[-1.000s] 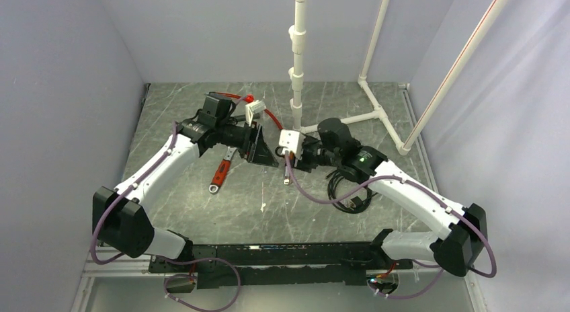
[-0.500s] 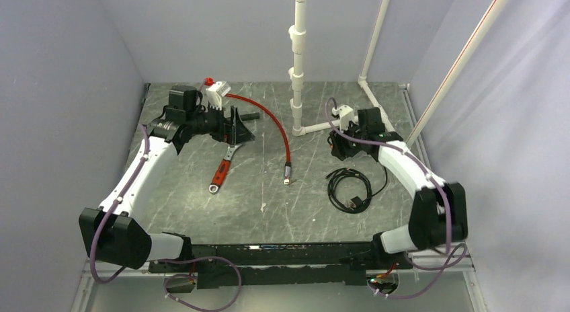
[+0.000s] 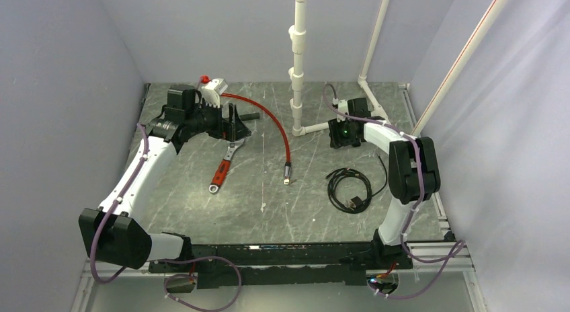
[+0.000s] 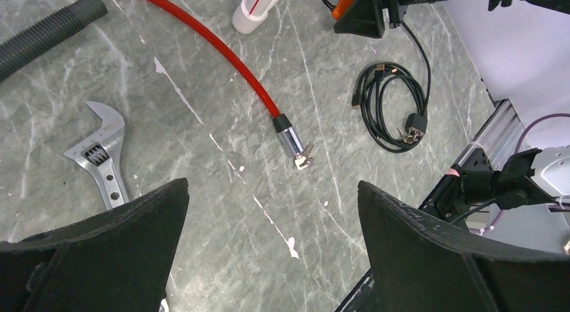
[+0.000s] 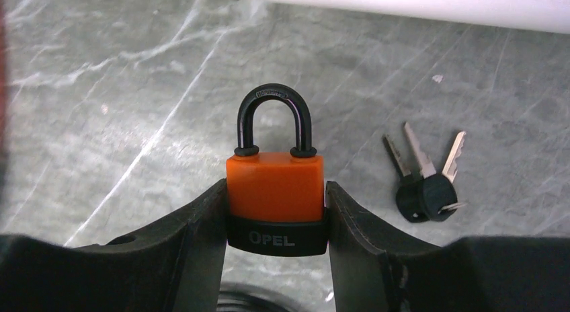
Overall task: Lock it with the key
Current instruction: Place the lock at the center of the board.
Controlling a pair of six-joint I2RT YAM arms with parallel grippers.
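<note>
Right gripper [image 5: 276, 204] clamped the orange padlock [image 5: 274, 181], key [image 5: 425, 192] lay just beside it, blades pointing away; left gripper [image 4: 272, 191] gaped empty, far off.

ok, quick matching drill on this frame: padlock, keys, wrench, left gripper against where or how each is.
Things: 1 padlock; 2 keys; 3 wrench; 4 left gripper.
States: A open, empty; B held in the right gripper; C loose on the table beside the padlock; D on the table, red handle.
Pairs: 1-B, 2-C, 3-D, 4-A.
</note>
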